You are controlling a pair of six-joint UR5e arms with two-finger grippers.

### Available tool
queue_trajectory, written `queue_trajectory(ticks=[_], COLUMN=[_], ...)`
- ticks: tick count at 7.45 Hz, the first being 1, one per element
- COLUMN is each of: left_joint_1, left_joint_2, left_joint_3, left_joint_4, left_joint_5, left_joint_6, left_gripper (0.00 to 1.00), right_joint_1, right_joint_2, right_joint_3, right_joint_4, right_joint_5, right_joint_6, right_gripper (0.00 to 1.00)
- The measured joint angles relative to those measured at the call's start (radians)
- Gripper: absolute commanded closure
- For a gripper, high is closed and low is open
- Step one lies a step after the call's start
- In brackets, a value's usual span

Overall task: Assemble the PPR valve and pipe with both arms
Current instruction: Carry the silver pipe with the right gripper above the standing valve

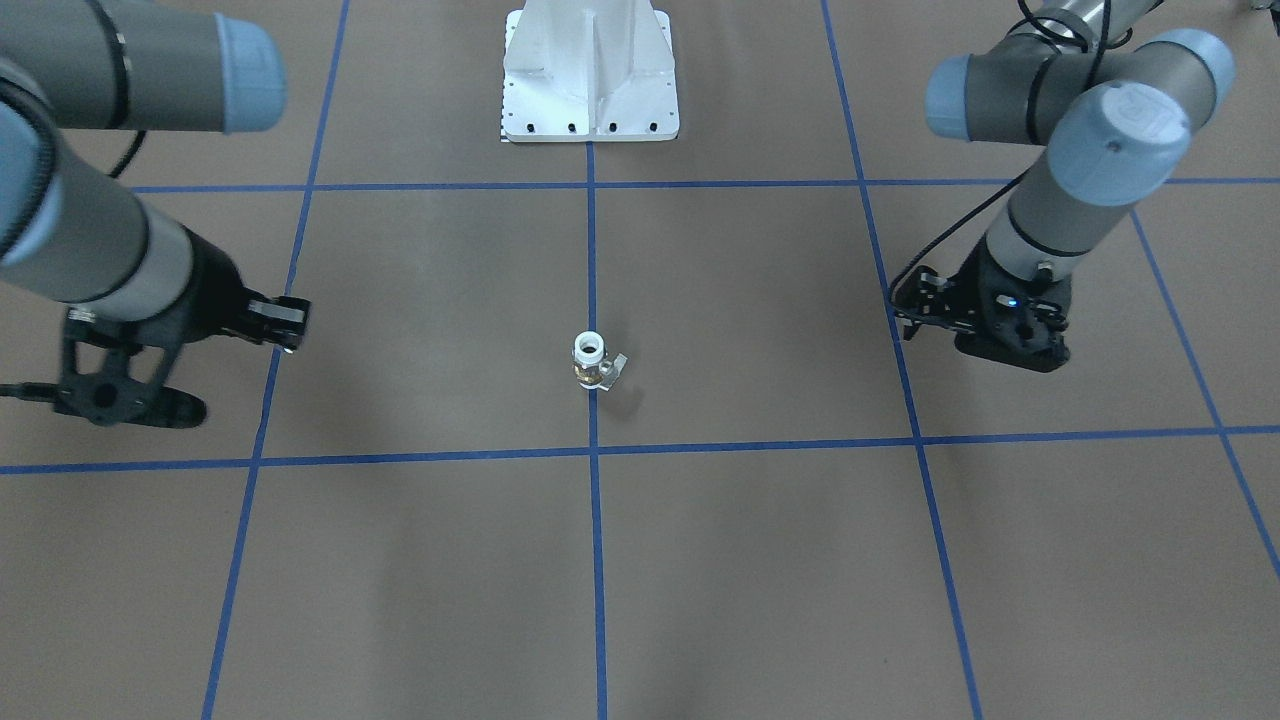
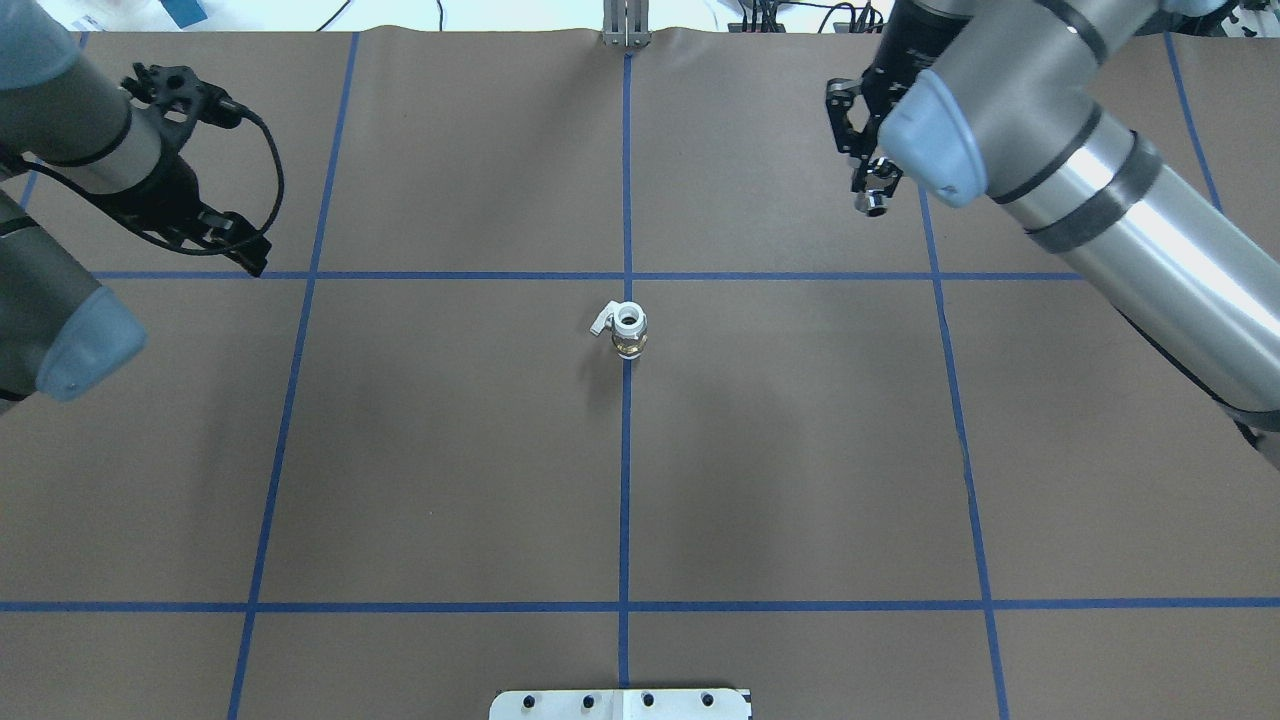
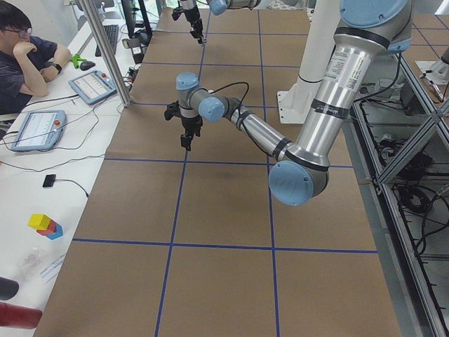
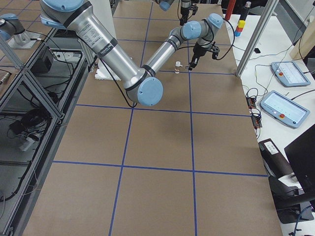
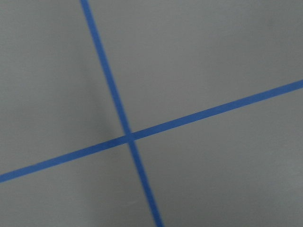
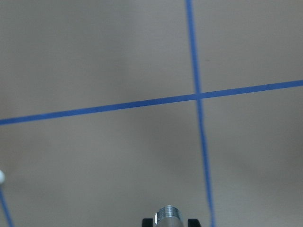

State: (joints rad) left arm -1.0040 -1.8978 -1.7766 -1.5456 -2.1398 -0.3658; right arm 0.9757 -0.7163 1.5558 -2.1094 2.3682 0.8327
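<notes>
The PPR valve (image 1: 592, 362) stands upright on the centre tape line, white collar up, brass middle, pale handle to one side; it also shows in the overhead view (image 2: 628, 330). My right gripper (image 2: 873, 195) is shut on the pipe (image 2: 877, 205), a short silvery threaded cylinder, and holds it above the table far to the valve's right. The pipe (image 6: 169, 216) shows between the fingertips in the right wrist view. My left gripper (image 1: 905, 308) hovers far to the valve's left, looks open and holds nothing. The left wrist view shows only paper and tape.
The brown paper table (image 2: 450, 450) carries a blue tape grid. The white pedestal base (image 1: 590, 80) stands at the robot's side. An operator (image 3: 28, 49) sits at a side table with tablets (image 3: 36, 130) and coloured blocks (image 3: 44, 225). A metal post (image 3: 105, 49) stands at the table's edge.
</notes>
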Motion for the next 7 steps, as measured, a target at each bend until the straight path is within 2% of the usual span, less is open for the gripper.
queue_trajectory(ticks=[3,7], left_joint_1=[-0.075,-0.079], left_joint_2=[0.053,0.059], left_joint_3=[-0.005,0.004], left_joint_4=[0.001,0.001], left_joint_5=[-0.052,-0.058], left_joint_6=[0.116,0.122], left_gripper=[0.0,0.0], right_joint_1=[-0.123,-0.226], right_joint_2=[0.092,0.179], right_joint_3=[-0.149,-0.232], right_joint_4=[0.252,0.298], right_joint_5=[-0.011,-0.108], right_joint_6=[0.222,0.281], right_gripper=[1.0,1.0])
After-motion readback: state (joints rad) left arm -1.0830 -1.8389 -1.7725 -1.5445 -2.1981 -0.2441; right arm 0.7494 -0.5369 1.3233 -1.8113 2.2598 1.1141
